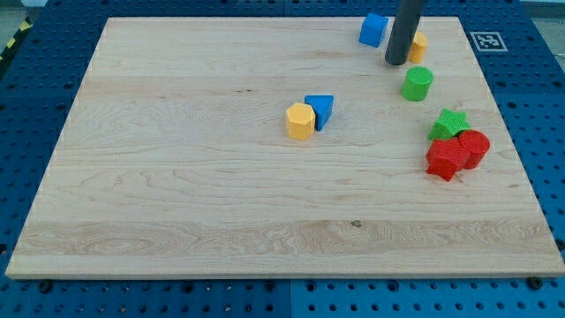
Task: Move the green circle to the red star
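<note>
The green circle (pixel 417 83) sits on the wooden board (pixel 177 177) at the upper right. The red star (pixel 447 159) lies lower right, touching a red circle (pixel 473 147) and a green star (pixel 449 124) above it. My tip (pixel 396 63) is just above and left of the green circle, a small gap apart from it. The dark rod rises out of the view's top.
A blue cube (pixel 373 29) sits left of the rod near the top edge. A yellow block (pixel 418 46) is partly hidden behind the rod. A yellow hexagon (pixel 300 121) and a blue triangle (pixel 320 110) touch near the board's middle.
</note>
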Robot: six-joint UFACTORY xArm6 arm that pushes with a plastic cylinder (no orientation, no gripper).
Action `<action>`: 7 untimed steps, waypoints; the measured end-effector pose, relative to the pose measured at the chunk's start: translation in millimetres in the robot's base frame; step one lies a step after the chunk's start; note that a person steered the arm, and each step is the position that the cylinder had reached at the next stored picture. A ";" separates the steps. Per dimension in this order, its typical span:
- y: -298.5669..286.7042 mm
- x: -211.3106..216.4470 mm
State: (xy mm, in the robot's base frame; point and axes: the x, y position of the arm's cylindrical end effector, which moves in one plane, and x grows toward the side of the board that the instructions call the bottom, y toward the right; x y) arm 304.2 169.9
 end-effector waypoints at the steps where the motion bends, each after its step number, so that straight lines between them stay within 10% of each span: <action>1: 6.4 24.5; 7: 41.1 80.7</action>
State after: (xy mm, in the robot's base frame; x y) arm 384.8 211.0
